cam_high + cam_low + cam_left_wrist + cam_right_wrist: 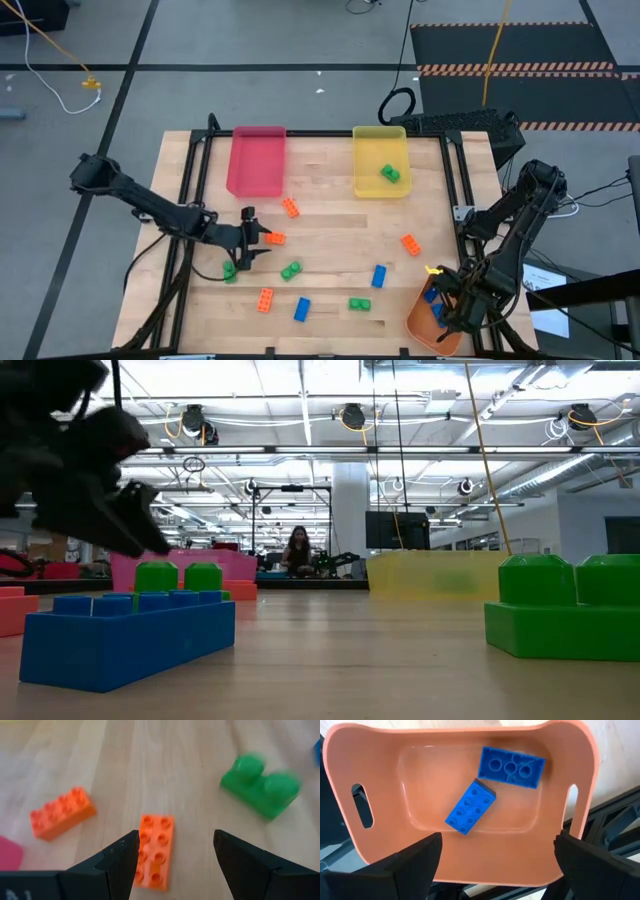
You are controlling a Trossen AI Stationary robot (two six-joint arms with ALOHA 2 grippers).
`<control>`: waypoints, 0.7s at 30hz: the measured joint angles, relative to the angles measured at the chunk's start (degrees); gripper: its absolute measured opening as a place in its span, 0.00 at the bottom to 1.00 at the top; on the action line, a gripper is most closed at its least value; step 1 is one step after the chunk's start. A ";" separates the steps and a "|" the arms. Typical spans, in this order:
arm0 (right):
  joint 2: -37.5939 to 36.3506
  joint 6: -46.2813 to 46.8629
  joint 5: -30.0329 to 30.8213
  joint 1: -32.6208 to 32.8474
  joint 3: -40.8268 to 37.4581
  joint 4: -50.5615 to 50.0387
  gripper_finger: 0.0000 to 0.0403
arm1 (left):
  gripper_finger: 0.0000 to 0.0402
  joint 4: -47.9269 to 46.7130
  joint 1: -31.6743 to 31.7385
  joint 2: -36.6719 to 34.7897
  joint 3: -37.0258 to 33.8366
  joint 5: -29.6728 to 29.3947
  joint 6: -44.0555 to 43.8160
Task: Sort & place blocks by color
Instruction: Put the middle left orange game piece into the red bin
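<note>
My left gripper point(176, 839) is open and low over the table's left middle. An orange block point(156, 851) lies flat on the wood between its fingers, close to one of them; whether it touches I cannot tell. In the high view this gripper point(257, 240) is just left of that block point(274, 238). My right gripper point(497, 840) stands open above the orange tray point(470, 862) at the near right corner, fingers pointing down. Two blue blocks point(470, 807) point(511, 766) lie in that tray. One green block point(390, 173) lies in the yellow tray point(379, 190).
A pink tray point(257, 160) stands at the far left. Loose on the wood lie orange blocks point(290, 207) point(411, 244) point(265, 299), green blocks point(291, 269) point(230, 270) point(359, 304) and blue blocks point(302, 309) point(379, 276). A person sits far behind the table.
</note>
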 joint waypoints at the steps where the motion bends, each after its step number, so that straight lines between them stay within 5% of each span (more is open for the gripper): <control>1: 0.00 0.00 0.65 0.00 0.00 0.00 0.91 | 0.64 0.18 0.20 1.57 0.00 -0.09 0.35; 16: 0.00 -0.11 4.01 0.00 0.00 -0.11 0.91 | 0.62 8.14 6.00 14.62 0.09 3.09 -2.61; 21: 0.00 -0.07 4.58 0.00 0.00 -1.21 0.91 | 0.40 8.37 6.51 14.32 0.08 3.53 -3.23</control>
